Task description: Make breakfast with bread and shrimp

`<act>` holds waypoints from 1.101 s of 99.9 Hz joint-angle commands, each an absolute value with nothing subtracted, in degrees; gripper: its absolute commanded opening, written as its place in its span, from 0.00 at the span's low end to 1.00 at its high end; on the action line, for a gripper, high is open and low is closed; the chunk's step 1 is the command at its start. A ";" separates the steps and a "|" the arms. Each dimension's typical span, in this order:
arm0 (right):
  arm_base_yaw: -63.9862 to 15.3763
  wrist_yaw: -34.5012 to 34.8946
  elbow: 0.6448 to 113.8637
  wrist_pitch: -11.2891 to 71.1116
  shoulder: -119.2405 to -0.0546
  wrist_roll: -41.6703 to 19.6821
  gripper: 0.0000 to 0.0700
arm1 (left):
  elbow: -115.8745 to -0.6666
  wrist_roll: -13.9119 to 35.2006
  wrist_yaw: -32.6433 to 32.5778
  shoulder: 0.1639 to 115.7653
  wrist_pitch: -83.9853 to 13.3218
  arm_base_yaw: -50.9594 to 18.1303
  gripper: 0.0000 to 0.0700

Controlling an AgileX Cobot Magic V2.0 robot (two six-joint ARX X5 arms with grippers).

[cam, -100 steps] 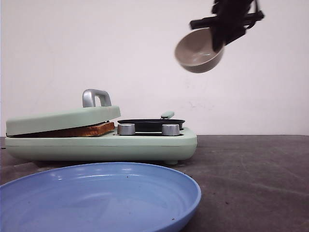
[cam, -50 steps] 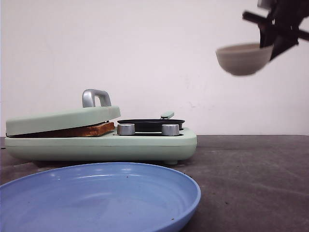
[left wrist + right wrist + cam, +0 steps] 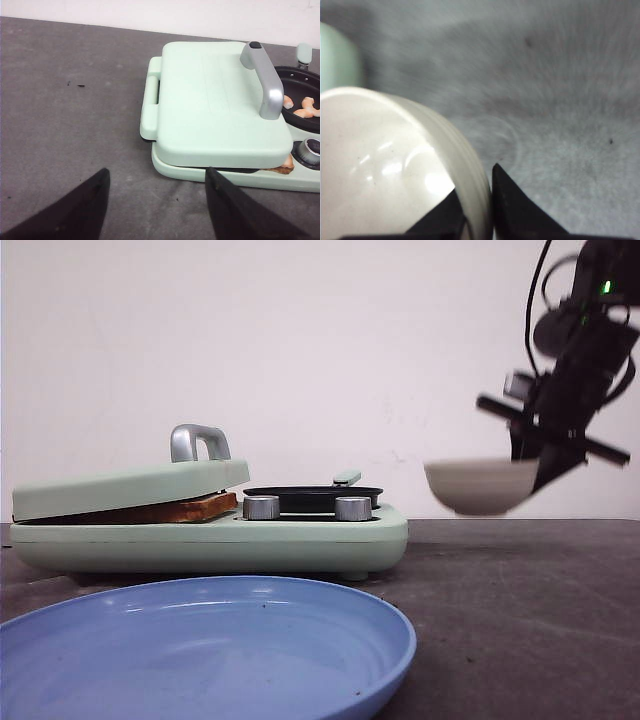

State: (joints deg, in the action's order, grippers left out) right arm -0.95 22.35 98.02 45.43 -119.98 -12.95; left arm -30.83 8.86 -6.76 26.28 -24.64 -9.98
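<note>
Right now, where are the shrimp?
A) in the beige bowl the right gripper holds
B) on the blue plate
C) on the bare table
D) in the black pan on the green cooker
D: the left wrist view shows the shrimp lying in the black pan, while the beige bowl pinched by the right gripper looks empty.

Bowl (image 3: 385, 170): glossy, smooth beige glaze, faintly ribbed outside.
Plate (image 3: 200, 650): smooth blue plastic look, soft sheen.
Lid (image 3: 210, 100): matt mint green.
Handle (image 3: 265, 75): brushed metal.
Knobs (image 3: 262, 507): shiny metal.
Table (image 3: 65, 100): dark, matt, rough.
Bread (image 3: 180, 510): dry browned crust.
</note>
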 commanded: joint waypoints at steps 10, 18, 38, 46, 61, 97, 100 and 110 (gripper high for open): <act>-0.95 22.48 99.11 44.42 -122.56 -13.52 0.01 | -31.29 8.16 -6.85 26.50 -24.21 -10.04 0.45; -0.95 22.46 99.11 43.22 -122.74 -13.54 0.01 | -31.29 8.16 -6.85 26.50 -24.23 -10.04 0.45; -0.95 22.24 99.11 42.87 -123.24 -13.54 0.01 | -31.27 8.19 -6.85 26.50 -24.23 -10.04 0.45; -0.95 21.28 99.09 42.68 -123.24 -13.50 0.01 | -31.29 8.16 -6.85 26.50 -24.23 -10.04 0.45; -0.93 20.97 99.09 42.87 -123.24 -13.45 0.01 | -31.29 8.19 -6.85 26.50 -24.21 -10.04 0.45; -0.95 20.99 99.09 43.38 -123.24 -12.71 0.01 | -31.29 8.14 -6.85 26.48 -24.21 -10.04 0.45; -0.95 20.99 99.11 43.38 -123.24 -12.71 0.01 | -31.29 8.14 -6.85 26.48 -24.21 -10.04 0.45; -0.95 20.99 99.09 43.48 -123.28 -12.47 0.01 | -31.29 8.14 -6.85 26.48 -24.23 -10.04 0.45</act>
